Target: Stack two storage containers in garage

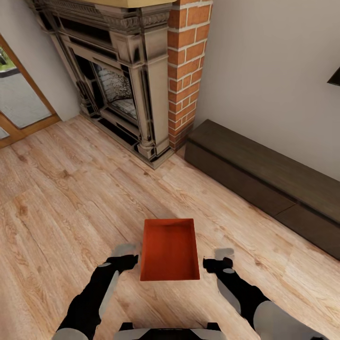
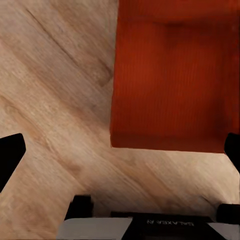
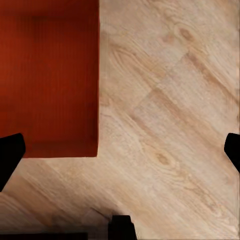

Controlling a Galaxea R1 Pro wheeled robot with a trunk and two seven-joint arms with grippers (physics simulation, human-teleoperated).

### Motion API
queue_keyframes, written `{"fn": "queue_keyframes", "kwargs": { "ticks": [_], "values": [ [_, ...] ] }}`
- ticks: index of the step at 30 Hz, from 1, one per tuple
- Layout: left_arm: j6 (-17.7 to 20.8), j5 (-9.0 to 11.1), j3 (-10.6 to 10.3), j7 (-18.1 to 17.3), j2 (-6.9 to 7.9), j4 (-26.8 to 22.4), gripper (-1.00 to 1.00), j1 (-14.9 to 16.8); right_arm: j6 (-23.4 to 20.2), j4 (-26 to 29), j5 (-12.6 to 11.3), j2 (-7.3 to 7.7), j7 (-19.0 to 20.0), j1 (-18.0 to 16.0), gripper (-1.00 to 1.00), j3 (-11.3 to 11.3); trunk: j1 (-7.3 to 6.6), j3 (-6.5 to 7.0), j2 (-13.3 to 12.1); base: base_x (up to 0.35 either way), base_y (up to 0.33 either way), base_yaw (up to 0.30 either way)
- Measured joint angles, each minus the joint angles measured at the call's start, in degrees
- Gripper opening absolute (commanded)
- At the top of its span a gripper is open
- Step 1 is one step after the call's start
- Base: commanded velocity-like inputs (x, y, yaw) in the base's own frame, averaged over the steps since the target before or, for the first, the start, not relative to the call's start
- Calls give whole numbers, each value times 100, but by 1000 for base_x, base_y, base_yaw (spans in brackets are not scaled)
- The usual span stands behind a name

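Observation:
One orange-red storage container (image 1: 169, 250) lies open side up on the light wood-plank flooring of the living room, just ahead of my trunk. My left gripper (image 1: 126, 259) hangs close beside its left wall and my right gripper (image 1: 218, 262) close beside its right wall. In the left wrist view the container (image 2: 172, 80) lies below the left gripper (image 2: 122, 150), whose fingers are spread wide, one black tip (image 2: 233, 149) near the tub's corner. In the right wrist view the container (image 3: 47, 80) lies to one side of the open right gripper (image 3: 122, 150). The garage is out of view.
A red-brick fireplace (image 1: 186, 66) with a dark ornate surround (image 1: 118, 80) stands ahead. A long dark low cabinet (image 1: 264, 184) runs along the white wall at the right. A glazed wooden door (image 1: 19, 104) is at the far left. Wood flooring (image 1: 66, 198) spreads to the left.

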State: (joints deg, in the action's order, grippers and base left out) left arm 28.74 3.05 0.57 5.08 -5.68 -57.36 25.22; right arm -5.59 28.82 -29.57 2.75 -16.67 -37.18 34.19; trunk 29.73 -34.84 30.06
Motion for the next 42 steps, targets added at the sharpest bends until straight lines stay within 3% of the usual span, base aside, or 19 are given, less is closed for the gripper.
{"fn": "queue_keyframes", "kwargs": {
  "ticks": [3, 5, 6, 8, 16, 18, 20, 24, 29, 38, 42],
  "values": [
    [-43, -4, 0, -1, -105, 497, 100, 367, 58, -170, -12, -17, -8, -197, 100, -3, -1, -1, 0, 0, 0, 0],
    [-146, -6, 1, -6, -187, 1355, 100, 894, 179, -520, -25, -55, -13, -433, 100, -4, 0, -1, 0, 0, 0, 0],
    [-207, -8, 1, -6, -204, 1537, 100, 1003, 200, -617, -29, -65, -13, -479, 100, -4, -1, -1, 0, 0, 0, 0],
    [-629, -9, 0, -6, -286, 2236, 100, 1420, 300, -1118, -38, -185, -14, -667, 100, -4, -1, -1, 0, 0, 0, 0],
    [-914, -127, -3, 79, -404, 3079, 100, 1790, 629, -1780, -60, -595, 27, -798, 100, -4, -1, -2, 0, 0, 0, 0],
    [-942, -218, -6, 84, -405, 3193, 100, 1804, 651, -1833, -61, -656, 42, -801, 100, -4, -1, -2, 1, 0, 0, 0],
    [-969, -370, -6, 90, -405, 3283, 100, 1809, 700, -1874, -55, -824, 52, -803, 100, 4, -1, -2, 1, 0, 0, 0],
    [-1002, -484, -6, 98, -408, 3276, 100, 1818, 731, -1894, -4, -1024, 56, -804, 100, 14, -1, -2, 1, 0, 0, 0],
    [-1142, -496, -6, 103, -412, 3200, 100, 1817, 724, -1888, -47, -1040, 56, -1021, 100, 13, -1, -2, 1, 0, 0, 0],
    [-1148, -528, -2, 134, -430, 3180, 100, 1816, 746, -1895, -52, -1022, 55, -1058, 100, 1, -1, -2, 1, 0, 0, 0],
    [-1140, -525, -1, 331, -429, 3147, 100, 1818, 788, -1894, -50, -1007, 54, -1059, 100, -1, 21, -19, 39, 0, 0, 0]
  ]
}}
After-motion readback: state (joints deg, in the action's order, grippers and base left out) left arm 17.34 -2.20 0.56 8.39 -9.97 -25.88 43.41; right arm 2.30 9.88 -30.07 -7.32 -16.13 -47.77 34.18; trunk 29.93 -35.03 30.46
